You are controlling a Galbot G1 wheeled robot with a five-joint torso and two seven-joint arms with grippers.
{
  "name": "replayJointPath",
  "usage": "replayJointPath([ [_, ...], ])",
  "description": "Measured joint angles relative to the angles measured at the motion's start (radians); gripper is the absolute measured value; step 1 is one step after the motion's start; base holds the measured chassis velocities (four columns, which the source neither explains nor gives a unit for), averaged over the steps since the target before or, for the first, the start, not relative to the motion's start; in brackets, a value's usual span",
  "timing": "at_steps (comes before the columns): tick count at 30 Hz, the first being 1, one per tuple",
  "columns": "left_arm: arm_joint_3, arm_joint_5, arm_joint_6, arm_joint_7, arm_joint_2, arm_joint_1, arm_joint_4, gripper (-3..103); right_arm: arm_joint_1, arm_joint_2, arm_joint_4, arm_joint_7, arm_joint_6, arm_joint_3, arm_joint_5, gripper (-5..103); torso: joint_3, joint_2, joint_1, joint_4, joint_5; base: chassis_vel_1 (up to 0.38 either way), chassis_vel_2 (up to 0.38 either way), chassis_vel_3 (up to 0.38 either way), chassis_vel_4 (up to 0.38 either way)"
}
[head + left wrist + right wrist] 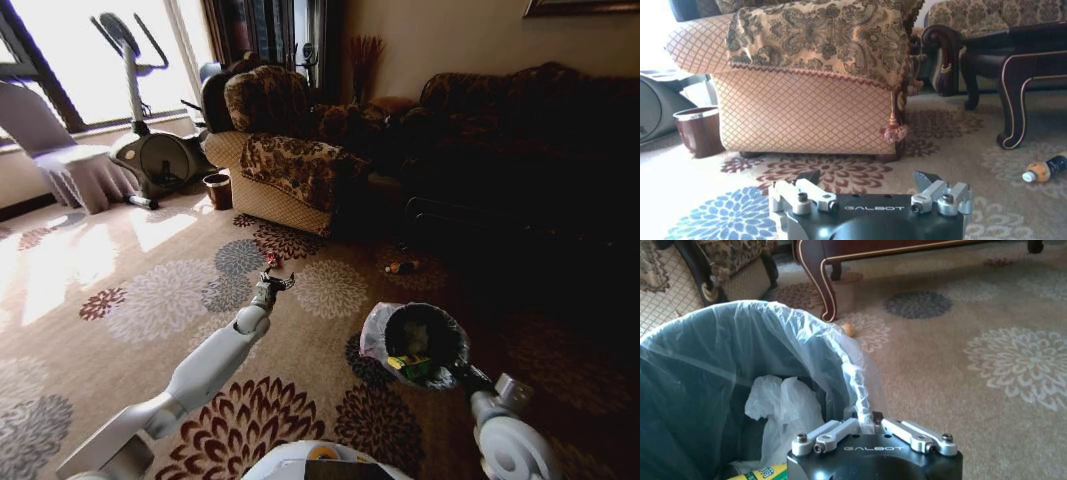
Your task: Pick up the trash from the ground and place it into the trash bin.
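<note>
Here the trash bin [425, 345] is standing upright on the flowered carpet [150, 300], mouth facing up, just ahead of the robot on its right side. The right gripper [867, 426] is pinching the near edge of the thin plastic liner [807, 335] that is draped over the rim, its fingers drawn narrow onto the film. Inside the bin a crumpled white plastic bag [783, 402] is lying against the wall, with a green wrapper [408, 364] beside it near the gripper's edge.

The left arm is reaching forward and low over the carpet, and the left gripper [869, 181] is hanging with its fingers spread wide and nothing between them, pointing toward the patterned armchair [813, 90]. Just beyond it in the head view a small red scrap [272, 260] is lying on the carpet. Further to the right a small bottle [1045, 169] is lying on its side, long axis slanting across the floor, close to the dark carved table leg [1013, 105]. A shiny brown pot [700, 131] is standing beside the armchair's corner, well apart from the bin. An exercise bike [150, 120] is standing by the window.
</note>
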Motion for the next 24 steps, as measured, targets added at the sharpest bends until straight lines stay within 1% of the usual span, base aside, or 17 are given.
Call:
replayJointPath([
  [1,0.0,-0.006,0.0,0.0,0.0,0.0,-0.001,93,-0.001,0.001,0.0,-0.001,0.002,0.001,-0.001,0,0.0,0.0,0.0,-0.0001,0.0,-0.1,0.009,0.098,-0.033],
  [3,-0.002,-0.015,-0.003,0.0,0.002,0.0,-0.006,96,-0.001,0.002,-0.001,-0.007,0.007,0.0,-0.01,0,0.0,0.0,0.0,-0.0002,0.0,-0.108,0.035,0.102,-0.049],
  [8,-0.008,-0.037,-0.006,0.002,0.009,0.005,-0.018,96,0.005,-0.002,-0.01,-0.017,0.02,-0.012,-0.042,0,0.0,0.0,0.0,-0.0001,0.0,-0.09,0.041,0.075,-0.054],
  [9,-0.01,-0.041,-0.006,0.003,0.01,0.007,-0.019,97,0.009,-0.004,-0.014,-0.017,0.026,-0.017,-0.05,0,0.0,0.0,0.0,0.0,0.0001,-0.045,0.043,0.059,-0.041],
  [14,-0.017,-0.051,-0.004,0.001,0.011,0.013,-0.021,95,0.016,-0.012,-0.019,-0.018,0.043,-0.023,-0.064,0,0.0,0.0,0.0,0.0002,-0.0002,0.0,0.0,0.0,0.0],
  [19,-0.024,-0.052,0.003,-0.016,0.009,0.017,-0.021,94,0.012,-0.016,-0.023,-0.031,0.056,-0.023,-0.076,0,0.0,0.0,0.0,-0.0002,0.0,0.0,0.0,0.0,0.0],
  [24,-0.027,-0.052,0.017,-0.034,0.009,0.017,-0.021,94,0.017,-0.018,-0.028,-0.026,0.072,-0.025,-0.085,0,0.0,0.0,0.0,-0.0002,0.0,0.043,0.035,0.048,0.035],
])
